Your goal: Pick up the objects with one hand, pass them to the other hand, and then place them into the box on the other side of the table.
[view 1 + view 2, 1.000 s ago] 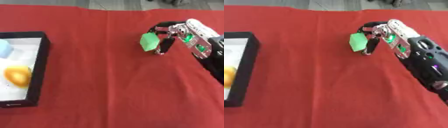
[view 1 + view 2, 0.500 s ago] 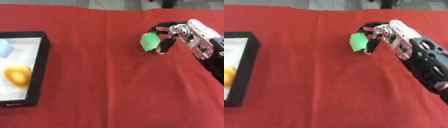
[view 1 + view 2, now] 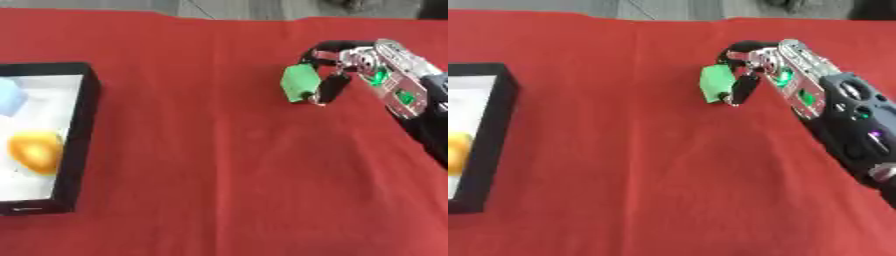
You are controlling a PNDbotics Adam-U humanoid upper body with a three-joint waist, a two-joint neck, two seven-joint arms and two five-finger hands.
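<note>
My right hand (image 3: 367,67) comes in from the right and is shut on a small green block (image 3: 298,83), pinched between its curled fingers and thumb on the red table. A black box (image 3: 80,125) with a white floor stands at the left edge. Inside it lie an orange-yellow object (image 3: 35,150) and a pale blue object (image 3: 10,96). The left hand shows in neither view.
A red cloth (image 3: 210,165) covers the whole table between the hand and the box. Beyond the far edge of the table a grey floor (image 3: 245,7) shows.
The right hand with the green block has barely shifted; its fingers and thumb have closed in on the block. The box and its contents stay put.
</note>
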